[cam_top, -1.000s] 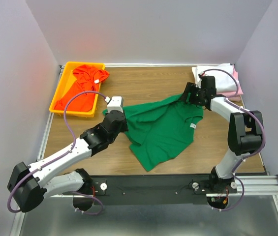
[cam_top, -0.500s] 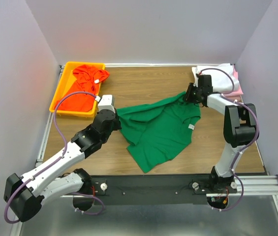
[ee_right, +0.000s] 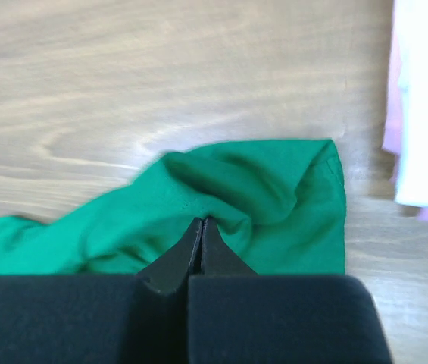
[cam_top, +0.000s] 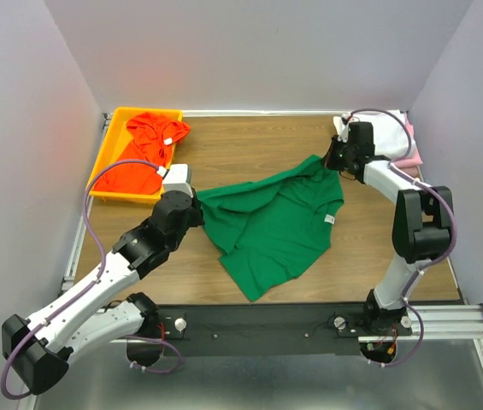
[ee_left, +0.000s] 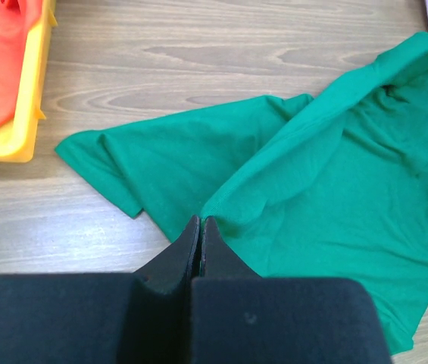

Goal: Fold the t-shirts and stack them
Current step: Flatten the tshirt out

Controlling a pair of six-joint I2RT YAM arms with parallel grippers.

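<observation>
The dark green t-shirt (cam_top: 275, 226) lies crumpled in the middle of the table, stretched between both arms. My left gripper (cam_top: 197, 203) is shut on a fold at its left edge (ee_left: 200, 221). My right gripper (cam_top: 331, 162) is shut on a pucker of cloth at its far right corner (ee_right: 201, 222). The green cloth (ee_left: 312, 174) spreads beyond the left fingertips, and its bunched sleeve (ee_right: 274, 197) lies past the right ones. The orange-red t-shirt (cam_top: 143, 154) lies heaped in the yellow tray (cam_top: 117, 115). A white t-shirt (cam_top: 386, 130) lies on a pink one (cam_top: 410, 159) at the back right.
The yellow tray (ee_left: 24, 114) stands at the back left, close to the green shirt's left sleeve. The white and pink pile (ee_right: 426, 98) sits just right of my right gripper. Grey walls close in the table on three sides. Bare wood shows along the front.
My right gripper has closed on the green shirt's far corner and shifted slightly back. The left arm has pulled its edge of the shirt left and farther back.
</observation>
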